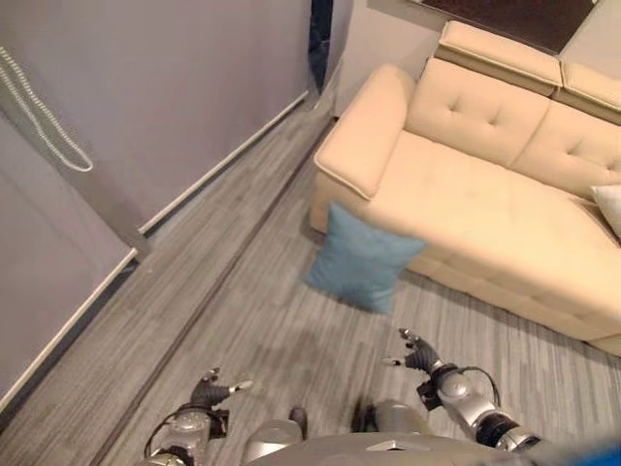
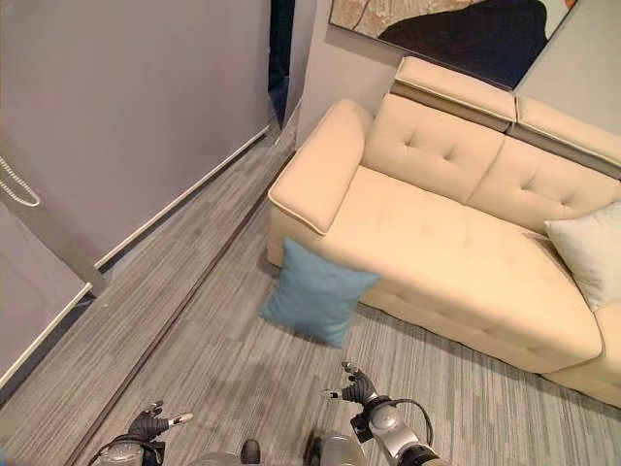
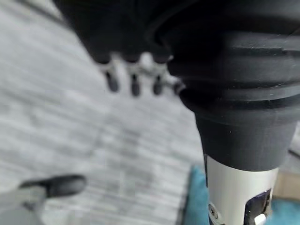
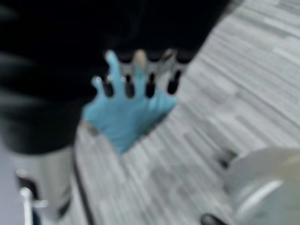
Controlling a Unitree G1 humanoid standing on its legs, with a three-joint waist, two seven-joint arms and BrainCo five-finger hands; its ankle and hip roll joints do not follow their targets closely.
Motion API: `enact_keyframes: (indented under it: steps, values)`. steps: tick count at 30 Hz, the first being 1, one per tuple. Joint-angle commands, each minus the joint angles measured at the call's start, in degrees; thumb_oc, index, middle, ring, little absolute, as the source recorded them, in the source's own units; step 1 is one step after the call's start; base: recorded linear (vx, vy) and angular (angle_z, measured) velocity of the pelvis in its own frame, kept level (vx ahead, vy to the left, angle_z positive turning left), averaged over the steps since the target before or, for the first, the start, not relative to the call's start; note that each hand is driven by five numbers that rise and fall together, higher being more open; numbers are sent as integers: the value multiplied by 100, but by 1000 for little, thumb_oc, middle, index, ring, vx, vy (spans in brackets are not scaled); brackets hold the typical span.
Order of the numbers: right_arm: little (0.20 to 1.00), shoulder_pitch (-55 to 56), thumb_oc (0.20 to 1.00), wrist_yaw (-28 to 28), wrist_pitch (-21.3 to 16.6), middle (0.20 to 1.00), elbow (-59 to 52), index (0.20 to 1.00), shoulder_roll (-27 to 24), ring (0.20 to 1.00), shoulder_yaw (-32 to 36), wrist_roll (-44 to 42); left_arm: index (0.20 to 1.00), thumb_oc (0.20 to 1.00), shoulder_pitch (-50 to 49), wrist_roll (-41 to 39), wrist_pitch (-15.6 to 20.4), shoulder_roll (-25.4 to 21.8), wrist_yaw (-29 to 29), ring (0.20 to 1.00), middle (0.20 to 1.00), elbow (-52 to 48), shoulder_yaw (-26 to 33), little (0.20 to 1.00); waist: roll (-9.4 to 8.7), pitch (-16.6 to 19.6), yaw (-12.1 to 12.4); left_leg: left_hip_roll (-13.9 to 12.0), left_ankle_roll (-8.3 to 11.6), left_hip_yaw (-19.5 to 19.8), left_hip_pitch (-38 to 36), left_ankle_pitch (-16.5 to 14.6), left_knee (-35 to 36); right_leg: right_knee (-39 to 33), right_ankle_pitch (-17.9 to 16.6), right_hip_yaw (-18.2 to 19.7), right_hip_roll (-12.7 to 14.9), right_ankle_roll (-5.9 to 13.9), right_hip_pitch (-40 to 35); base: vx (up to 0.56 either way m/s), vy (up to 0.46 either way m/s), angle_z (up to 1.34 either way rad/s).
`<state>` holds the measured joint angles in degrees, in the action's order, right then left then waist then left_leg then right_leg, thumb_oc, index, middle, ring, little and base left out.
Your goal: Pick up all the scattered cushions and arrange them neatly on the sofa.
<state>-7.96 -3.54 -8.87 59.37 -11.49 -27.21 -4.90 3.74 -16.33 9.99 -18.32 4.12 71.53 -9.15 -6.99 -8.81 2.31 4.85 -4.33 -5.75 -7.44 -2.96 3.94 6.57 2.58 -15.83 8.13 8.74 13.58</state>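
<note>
Both of my hands hang low in front of me, well above the floor, with fingers loosely spread and nothing in them. My left hand [image 1: 215, 390] sits at the lower left of the head views, my right hand [image 2: 357, 388] a little further forward at the lower right.

Ahead of them, a blue cushion [image 2: 315, 290] stands tilted on one corner on the grey striped floor [image 2: 194, 320], leaning against the front of the cream sofa [image 2: 437, 243] just below its armrest. A second, pale cushion [image 2: 590, 250] already rests on the seat at the far right end. My right wrist view shows the blue cushion past its relaxed fingers [image 4: 129, 86], well apart from them; my left wrist view shows one blue corner of it at the frame edge.

As I see it, the main risk is the reach. The cushion is clear of both hands, so I must step closer and bend, and a misjudged approach could knock it flat or push it sideways along the sofa front. It looks soft, so a one-sided pinch on a corner might let it sag and slip; I judge that taking it between both hands is safer. Leaning too far forward could also unsettle my balance.
</note>
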Motion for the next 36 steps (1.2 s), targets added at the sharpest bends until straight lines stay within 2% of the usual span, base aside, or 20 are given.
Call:
enact_keyframes:
  steps: [1, 2, 3, 5, 6, 7, 10, 13, 14, 16, 17, 19, 21, 22, 24, 26, 28, 30, 32, 36]
  values:
    - [1000, -138, 1000, -20, -76, 1000, -52, 1000, -169, 1000, 97, 11, 1000, 1000, 175, 126, 123, 51, -17, 1000, 1000, 13, 80, 1000, -93, -139, -32, -228, 397, 457, 146, -406, -941, -361, -793, 50, -193, -30, -603, 347, -26, -2]
    - [1000, -135, 1000, -20, -77, 1000, -52, 1000, -170, 1000, 96, 11, 1000, 1000, 173, 127, 123, 52, -17, 1000, 1000, 13, 80, 1000, -88, -142, -28, -233, 399, 454, 140, -412, -944, -364, -793, 51, -198, -31, -610, 301, -38, 6]
    - [1000, -91, 1000, -14, -81, 1000, -38, 1000, -191, 1000, 88, 3, 1000, 1000, 155, 147, 114, 64, -44, 1000, 1000, 18, 41, 1000, -94, -84, -87, -246, 447, 510, 124, -380, -1033, -371, -746, 296, -339, -123, -683, 221, -33, 8]
    - [1000, -15, 1000, -9, -70, 1000, 13, 1000, -210, 1000, 151, -23, 1000, 1000, 83, 165, 98, 131, -62, 1000, 1000, 24, 27, 1000, -88, 16, -74, -336, 657, 469, 130, -272, -1443, -506, -726, 53, -366, -223, -904, 299, -81, 16]
    - [1000, 10, 1000, -12, -87, 1000, 4, 1000, -235, 1000, 147, -76, 1000, 1000, 76, 206, 78, 126, -93, 1000, 1000, 65, -6, 1000, -81, 24, -120, -454, 817, 449, 273, -46, -1934, -562, -665, 107, -466, -345, -1018, 234, -163, 27]
    - [1000, 57, 1000, -30, -111, 1000, -9, 1000, -284, 1000, 145, -182, 1000, 1000, 107, 138, 82, 132, -102, 1000, 1000, 40, -45, 1000, -182, -114, -60, -638, 1010, 391, 816, 341, -2927, -684, -557, 130, -495, -510, -1285, 129, -130, 35]
    - [1000, -7, 1000, -60, -126, 1000, 16, 1000, -309, 1000, 101, -223, 1000, 1000, 179, 70, 71, 161, -88, 1000, 1000, 40, -74, 1000, -209, -233, 62, -624, 942, 475, 1096, 277, -3400, -728, -446, 183, -573, -615, -1435, 104, -82, -2]
    - [1000, -2, 1000, -46, -102, 1000, 50, 1000, -296, 1000, 96, -287, 1000, 1000, 196, 24, 59, 176, -69, 1000, 1000, 42, -98, 1000, -220, -256, 111, -687, 837, 439, 1331, 168, -3062, -755, -336, 222, -578, -607, -1541, 164, 11, -34]
    - [1000, -7, 1000, -46, -121, 1000, 38, 1000, -312, 1000, 122, -314, 1000, 1000, 197, 34, 72, 177, -69, 1000, 1000, 25, -128, 1000, -226, -265, 125, -727, 753, 395, 1332, -18, -2372, -809, -255, 277, -575, -535, -1619, 214, 100, -12]
    - [1000, -7, 1000, -59, -135, 1000, 26, 1000, -308, 1000, 101, -288, 1000, 1000, 196, 39, 94, 176, -47, 1000, 1000, -12, -169, 1000, -179, -245, 183, -694, 769, 547, 1477, 159, -1521, -842, -174, 348, -630, -493, -1692, 293, 165, -15]
    - [1000, 0, 1000, -72, -142, 1000, 63, 1000, -303, 1000, 84, -273, 1000, 1000, 208, 24, 104, 159, -33, 1000, 1000, 4, -168, 1000, -125, -249, 299, -672, 841, 995, 1621, 568, -1040, -827, -43, 531, -729, -501, -1824, 227, 147, -11]
    - [1000, 14, 1000, -73, -155, 1000, 69, 1000, -324, 1000, 112, -281, 1000, 1000, 210, 0, 104, 146, -33, 1000, 1000, 24, -168, 1000, -117, -249, 288, -691, 886, 994, 1647, 720, -920, -783, 16, 556, -724, -504, -1877, 213, 212, -16]
    - [1000, 52, 1000, -64, -153, 1000, 66, 1000, -321, 1000, 164, -287, 1000, 1000, 194, 6, 87, 149, -59, 1000, 1000, 34, -155, 1000, -130, -213, 279, -684, 849, 924, 1588, 655, -863, -711, 53, 577, -698, -489, -1885, 232, 322, -63]
    - [1000, 108, 1000, -37, -131, 1000, 148, 1000, -224, 1000, 251, -274, 1000, 1000, 140, 54, 102, 139, -88, 1000, 1000, 71, -152, 1000, -176, -85, 291, -520, 689, 916, 1408, 436, -934, -251, 70, 664, -448, -299, -1792, 240, 366, -56]
    - [1000, 117, 1000, -33, -131, 1000, 135, 1000, -198, 1000, 263, -252, 1000, 1000, 122, 56, 102, 134, -86, 1000, 1000, 80, -133, 1000, -157, -57, 310, -485, 626, 828, 1345, 346, -946, -87, 89, 598, -338, -207, -1765, 188, 347, -33]
    - [1000, 38, 1000, -10, -121, 1000, 10, 1000, -169, 1000, 253, -250, 1000, 1000, 114, 81, 112, 27, -56, 1000, 1000, 48, -85, 1000, -125, -124, 302, -428, 489, 679, 1212, 174, -1036, 611, -179, 686, -160, -56, -1387, 116, 340, -60]
    - [1000, -42, 1000, -17, -130, 1000, -93, 1000, -192, 1000, 241, -220, 1000, 1000, 103, 77, 123, -70, -49, 1000, 1000, 35, -58, 1000, -29, -193, 302, -410, 383, 611, 1067, 40, -1071, 1089, -354, 557, -2, -17, -1146, 83, 255, -42]
    - [1000, -43, 1000, -6, -135, 1000, -146, 1000, -212, 1000, 242, -218, 1000, 1000, 55, 82, 134, -104, -58, 1000, 1000, 39, 0, 1000, -1, -162, 292, -387, 355, 579, 933, -41, -1021, 931, -385, 428, 89, -44, -1079, 130, 116, -27]
    - [1000, -97, 1000, -7, -150, 1000, -222, 1000, -248, 1000, 252, -198, 1000, 1000, 35, 81, 164, -119, -61, 1000, 1000, 62, 79, 1000, 31, -116, 255, -395, 375, 533, 771, -130, -849, 35, -530, 270, 235, -30, -957, 184, 7, -29]
    - [1000, -22, 1000, 13, -131, 1000, -227, 1000, -275, 1000, 244, -189, 1000, 1000, 33, 125, 192, -72, -39, 1000, 1000, 70, 59, 1000, -8, -146, 180, -368, 403, 530, 720, -165, -881, -189, -607, 461, 190, 25, -1013, 115, -36, -12]
